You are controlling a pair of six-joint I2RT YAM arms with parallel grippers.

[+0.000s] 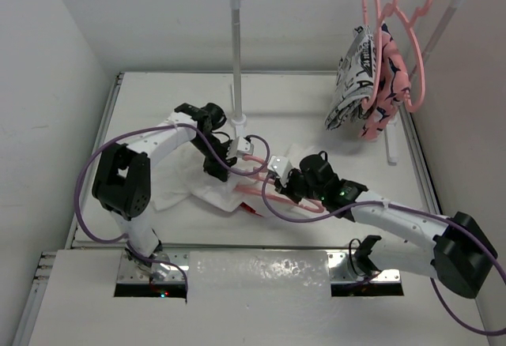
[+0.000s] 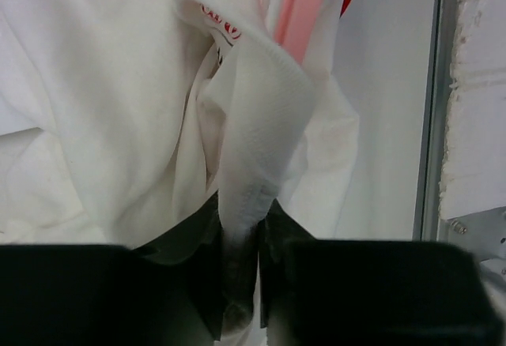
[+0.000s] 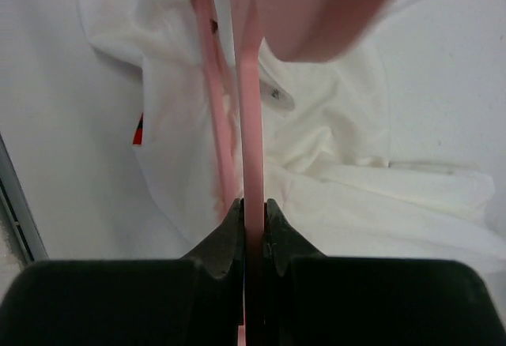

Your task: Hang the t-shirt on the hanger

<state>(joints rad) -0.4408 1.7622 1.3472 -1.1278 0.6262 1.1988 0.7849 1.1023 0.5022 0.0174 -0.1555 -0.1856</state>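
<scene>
The white t-shirt (image 1: 194, 192) lies crumpled on the table between the arms, a bit of its red print showing (image 1: 253, 212). My left gripper (image 1: 225, 159) is still part open around a fold of the t-shirt (image 2: 257, 148) near the collar. My right gripper (image 1: 286, 186) is shut on the thin pink hanger (image 1: 265, 189), whose bar runs straight up from the jaws in the right wrist view (image 3: 251, 148) and partly into the white cloth (image 3: 340, 141). The hanger also shows in the left wrist view (image 2: 300, 6).
A white garment rack (image 1: 237, 54) stands at the back, its rail carrying several pink hangers (image 1: 411, 38), a black-and-white garment (image 1: 352, 85) and a pink-and-navy garment (image 1: 387, 97). White walls close in left and right.
</scene>
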